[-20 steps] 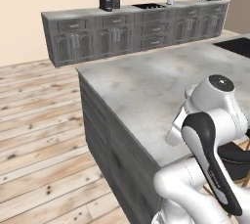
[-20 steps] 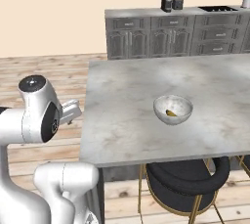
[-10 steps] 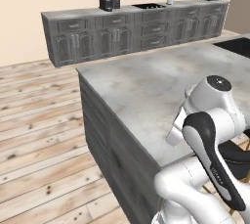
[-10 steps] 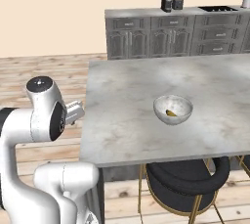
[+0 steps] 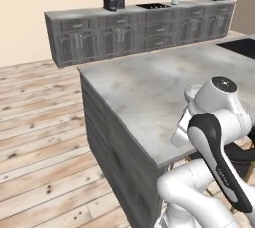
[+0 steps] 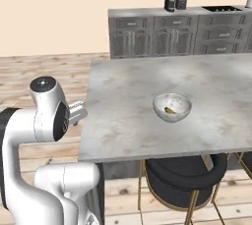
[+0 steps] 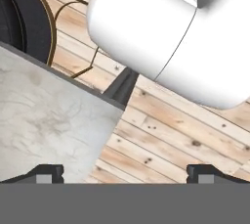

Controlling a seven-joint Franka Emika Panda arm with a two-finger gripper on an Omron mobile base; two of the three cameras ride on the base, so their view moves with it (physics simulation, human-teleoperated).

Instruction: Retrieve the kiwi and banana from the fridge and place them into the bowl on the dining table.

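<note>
Jaws (image 7: 125,173) standing spread wide, holding nothing; tips sitting at lower left and lower right of hand view, over the bench (image 7: 44,120) corner and plank floor (image 7: 171,135); bowl (image 6: 172,107) sitting at centre right of right base view on the bench (image 6: 123,96), something small and yellowish lying inside it, too small to name; black stool (image 6: 182,175) tucked under the near edge, lower centre; wall counter (image 5: 139,28) running along the top of left base view.
</note>
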